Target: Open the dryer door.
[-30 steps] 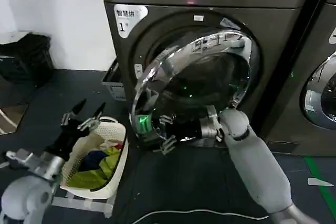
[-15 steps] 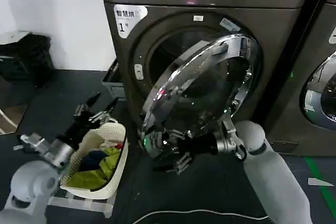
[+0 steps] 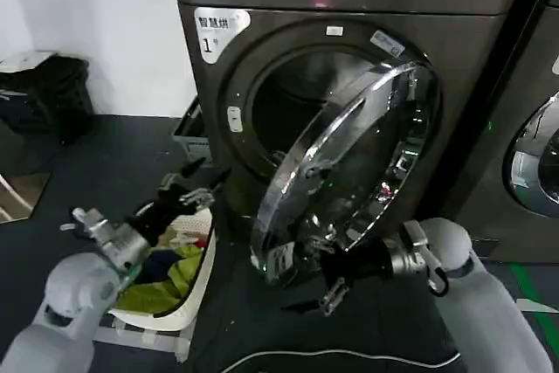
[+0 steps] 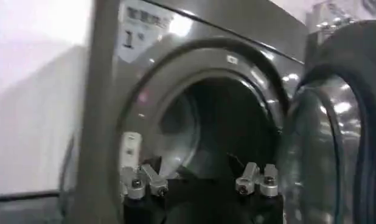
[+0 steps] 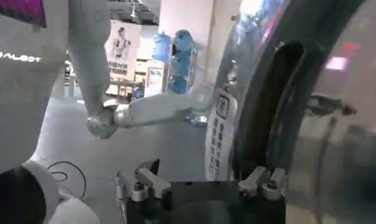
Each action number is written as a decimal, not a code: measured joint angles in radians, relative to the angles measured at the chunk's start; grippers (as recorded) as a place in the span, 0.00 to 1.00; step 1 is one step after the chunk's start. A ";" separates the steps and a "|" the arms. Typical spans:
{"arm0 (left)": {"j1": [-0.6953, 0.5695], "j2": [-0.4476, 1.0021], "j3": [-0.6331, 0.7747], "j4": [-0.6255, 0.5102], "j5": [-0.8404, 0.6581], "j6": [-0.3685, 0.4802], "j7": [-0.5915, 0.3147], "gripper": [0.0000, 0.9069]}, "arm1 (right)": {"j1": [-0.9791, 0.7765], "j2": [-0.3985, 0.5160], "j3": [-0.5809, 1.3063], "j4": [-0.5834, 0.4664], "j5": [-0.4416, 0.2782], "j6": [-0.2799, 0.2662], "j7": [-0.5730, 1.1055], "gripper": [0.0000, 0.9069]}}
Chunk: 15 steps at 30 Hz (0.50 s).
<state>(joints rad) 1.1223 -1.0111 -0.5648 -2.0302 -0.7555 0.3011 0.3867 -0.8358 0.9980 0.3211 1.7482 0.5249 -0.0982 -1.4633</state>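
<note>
Dark floor [image 3: 105, 163] runs up to a white wall on the far left; two grey machines stand side by side at the far end. Dryer [image 3: 349, 58] with the "1" label [image 3: 210, 34] takes up the centre, its drum mouth [image 3: 301, 107] exposed.

Change over the last second: the dryer door [image 3: 349, 172] has swung from nearly against the front to well off it, hinged on the right, free edge coming near and right. Judgement: latch is released and the door is roughly half open; more swing is wanted.

Right claw [image 3: 330, 275] sits under the door's lower rim, fingers spread, not clamped on anything; it has followed the door outward. Contact with the rim: cannot tell.

Left claw [image 3: 188, 183] has risen over the laundry basket [image 3: 179, 303], fingers apart, holding nothing, pointed at the drum mouth.
</note>
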 joint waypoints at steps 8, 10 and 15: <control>-0.051 0.042 0.121 0.031 -0.014 -0.001 0.040 1.00 | -0.043 -0.040 0.098 -0.048 0.020 0.025 0.001 1.00; -0.065 0.043 0.152 0.035 -0.014 -0.002 0.045 1.00 | -0.054 -0.040 0.126 -0.061 0.020 0.028 0.002 1.00; -0.099 0.039 0.222 0.053 -0.009 -0.020 0.061 1.00 | -0.084 -0.032 0.233 -0.094 0.030 0.046 0.001 1.00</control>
<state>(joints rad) 1.0232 -0.9720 -0.3429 -1.9770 -0.7649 0.2807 0.4481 -0.9193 0.9657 0.5544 1.6546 0.5547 -0.0523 -1.4620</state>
